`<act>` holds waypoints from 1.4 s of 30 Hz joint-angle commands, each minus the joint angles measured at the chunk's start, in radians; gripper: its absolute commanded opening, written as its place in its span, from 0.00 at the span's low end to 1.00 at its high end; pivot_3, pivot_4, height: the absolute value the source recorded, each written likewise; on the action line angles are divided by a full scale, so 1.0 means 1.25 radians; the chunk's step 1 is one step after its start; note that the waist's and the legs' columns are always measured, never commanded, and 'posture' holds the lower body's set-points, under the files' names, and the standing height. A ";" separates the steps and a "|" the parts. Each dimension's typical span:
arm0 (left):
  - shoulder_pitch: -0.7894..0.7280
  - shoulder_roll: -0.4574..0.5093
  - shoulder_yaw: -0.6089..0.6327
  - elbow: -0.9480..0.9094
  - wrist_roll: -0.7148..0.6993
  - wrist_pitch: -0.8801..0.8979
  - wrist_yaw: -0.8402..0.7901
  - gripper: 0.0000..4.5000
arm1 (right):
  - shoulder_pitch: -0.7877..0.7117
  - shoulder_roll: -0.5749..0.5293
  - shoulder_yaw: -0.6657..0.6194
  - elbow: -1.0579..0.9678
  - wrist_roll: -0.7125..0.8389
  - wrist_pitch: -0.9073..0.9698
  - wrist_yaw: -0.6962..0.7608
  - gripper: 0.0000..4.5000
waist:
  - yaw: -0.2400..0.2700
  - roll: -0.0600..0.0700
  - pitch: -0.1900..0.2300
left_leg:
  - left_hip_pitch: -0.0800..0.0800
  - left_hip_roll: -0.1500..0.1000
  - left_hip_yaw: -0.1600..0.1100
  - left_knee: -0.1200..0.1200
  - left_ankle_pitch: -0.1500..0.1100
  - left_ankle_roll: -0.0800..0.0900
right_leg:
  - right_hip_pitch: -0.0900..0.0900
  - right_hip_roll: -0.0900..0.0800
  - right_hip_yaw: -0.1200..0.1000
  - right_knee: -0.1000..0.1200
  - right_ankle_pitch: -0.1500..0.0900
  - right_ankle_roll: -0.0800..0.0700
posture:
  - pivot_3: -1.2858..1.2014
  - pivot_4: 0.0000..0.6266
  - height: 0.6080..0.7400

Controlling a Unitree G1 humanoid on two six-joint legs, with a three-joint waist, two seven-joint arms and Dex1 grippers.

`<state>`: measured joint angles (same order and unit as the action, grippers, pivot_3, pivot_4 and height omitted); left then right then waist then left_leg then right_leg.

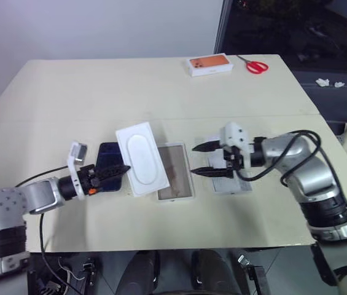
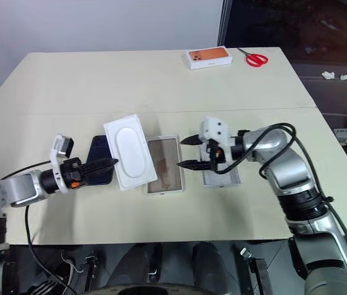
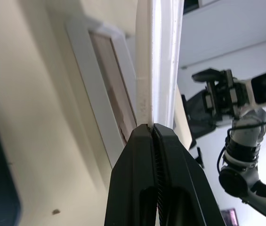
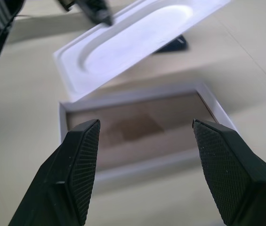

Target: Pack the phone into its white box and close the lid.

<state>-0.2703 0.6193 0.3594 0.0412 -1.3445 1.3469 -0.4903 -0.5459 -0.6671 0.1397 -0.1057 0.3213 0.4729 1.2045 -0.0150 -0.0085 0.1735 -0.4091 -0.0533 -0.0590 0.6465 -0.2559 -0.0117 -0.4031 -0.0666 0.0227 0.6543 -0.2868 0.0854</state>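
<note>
Phone lies partly hidden under insert pinched by left gripper.

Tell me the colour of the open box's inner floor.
Tan-brown, with a darker patch in the middle; the white box shows it best in the right wrist view.

table: pale cream, seam across middle | wall: plain white | window: dark

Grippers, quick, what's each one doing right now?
Left gripper: shut on the white insert.
Right gripper: open, holding nothing.
</note>
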 commanded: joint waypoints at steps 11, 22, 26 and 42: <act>-0.063 -0.074 -0.060 0.030 0.037 0.029 0.025 0.00 | 0.030 0.006 -0.003 -0.037 0.003 -0.025 -0.045 0.72 | 0.003 0.000 0.000 | 0.000 0.000 0.000 0.001 0.000 0.000 | 0.000 0.000 0.000 0.000 0.000 0.000 | 0.52 0.24 1.00; -0.079 -0.138 -0.066 0.040 0.087 0.019 0.035 0.00 | 0.043 0.006 0.001 -0.047 0.000 -0.031 -0.066 0.72 | 0.003 0.000 0.000 | 0.000 0.000 0.000 0.001 0.000 -0.001 | 0.000 0.000 0.000 0.000 0.000 0.000 | 0.52 0.24 1.00; -0.080 -0.139 -0.074 0.047 0.112 0.014 0.023 0.00 | 0.040 0.010 0.005 -0.040 -0.004 -0.037 -0.071 0.72 | 0.002 0.000 0.000 | 0.000 0.000 0.000 0.001 0.001 -0.001 | 0.000 0.000 0.000 0.001 0.000 0.000 | 0.52 0.24 1.00; -0.111 -0.126 -0.068 0.049 0.160 0.004 -0.023 0.52 | 0.024 0.016 0.014 -0.020 -0.013 -0.053 -0.079 0.74 | 0.003 0.000 0.000 | 0.000 0.000 0.000 0.001 0.001 -0.001 | 0.000 0.001 0.000 0.001 0.000 0.000 | 0.52 0.24 1.00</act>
<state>-0.3946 0.4521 0.2651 0.1336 -1.1460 1.3600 -0.5000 -0.4918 -0.6501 0.1638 -0.1191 0.3037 0.4271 1.1062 -0.0113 -0.0090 0.1736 -0.4095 -0.0535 -0.0592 0.6476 -0.2550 -0.0131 -0.4030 -0.0659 0.0222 0.6550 -0.2867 0.0856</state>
